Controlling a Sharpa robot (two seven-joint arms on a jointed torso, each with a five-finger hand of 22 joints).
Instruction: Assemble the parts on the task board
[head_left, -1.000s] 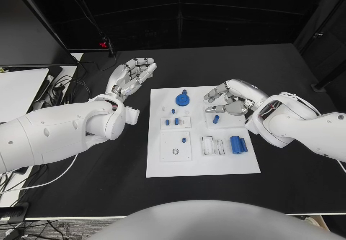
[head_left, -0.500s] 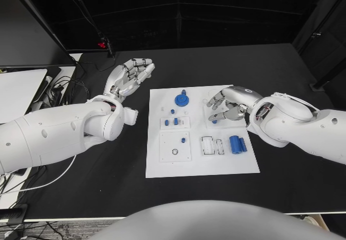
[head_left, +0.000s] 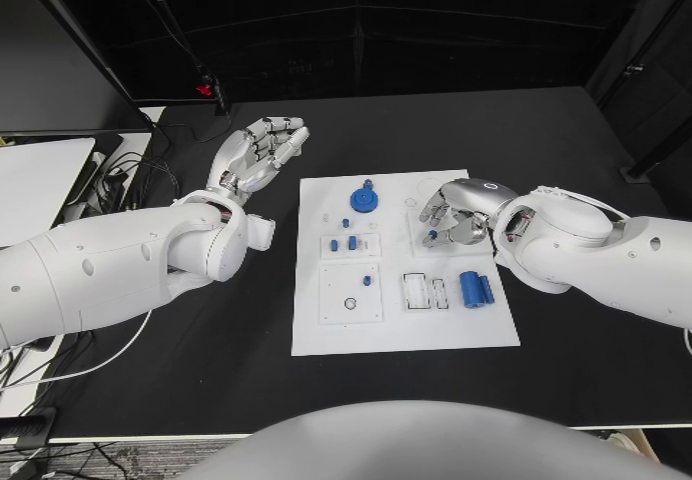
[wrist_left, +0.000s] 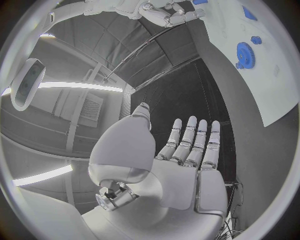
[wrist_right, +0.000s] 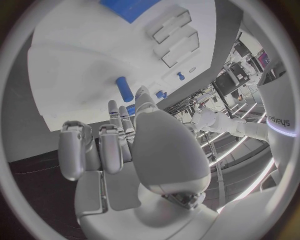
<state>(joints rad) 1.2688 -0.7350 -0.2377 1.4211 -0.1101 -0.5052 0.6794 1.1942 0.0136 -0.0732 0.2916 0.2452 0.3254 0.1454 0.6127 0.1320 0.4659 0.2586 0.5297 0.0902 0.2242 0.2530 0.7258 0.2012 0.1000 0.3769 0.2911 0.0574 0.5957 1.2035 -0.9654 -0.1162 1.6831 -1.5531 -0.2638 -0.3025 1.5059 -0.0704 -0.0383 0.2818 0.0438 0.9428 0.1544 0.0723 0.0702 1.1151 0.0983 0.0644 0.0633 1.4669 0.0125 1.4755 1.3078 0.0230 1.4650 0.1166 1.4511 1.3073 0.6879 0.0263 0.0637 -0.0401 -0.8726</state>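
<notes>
The white task board (head_left: 404, 330) lies mid-table. My right hand (head_left: 454, 214) hovers low over its far right part, fingers curled down around a small blue peg (head_left: 430, 239). In the right wrist view the peg (wrist_right: 123, 89) stands on the board (wrist_right: 69, 65) just past the fingertips (wrist_right: 141, 93), and nothing is gripped. My left hand (head_left: 261, 149) is held raised and open above the black table beside the board's far left corner, and its straight fingers (wrist_left: 192, 140) hold nothing. A blue gear (head_left: 366, 200) sits at the board's far middle.
Two blue cylinders (head_left: 477, 289) lie side by side on the board's right part, next to white slots (head_left: 424, 291). Small blue pieces (head_left: 343, 243) stand in a left block, with a black ring (head_left: 351, 303) nearer me. Cables and a white panel (head_left: 36, 180) lie at the table's left.
My right hand has drawn in and lowered over the blue peg, its wrist rolling over it. The left hand has stayed put.
</notes>
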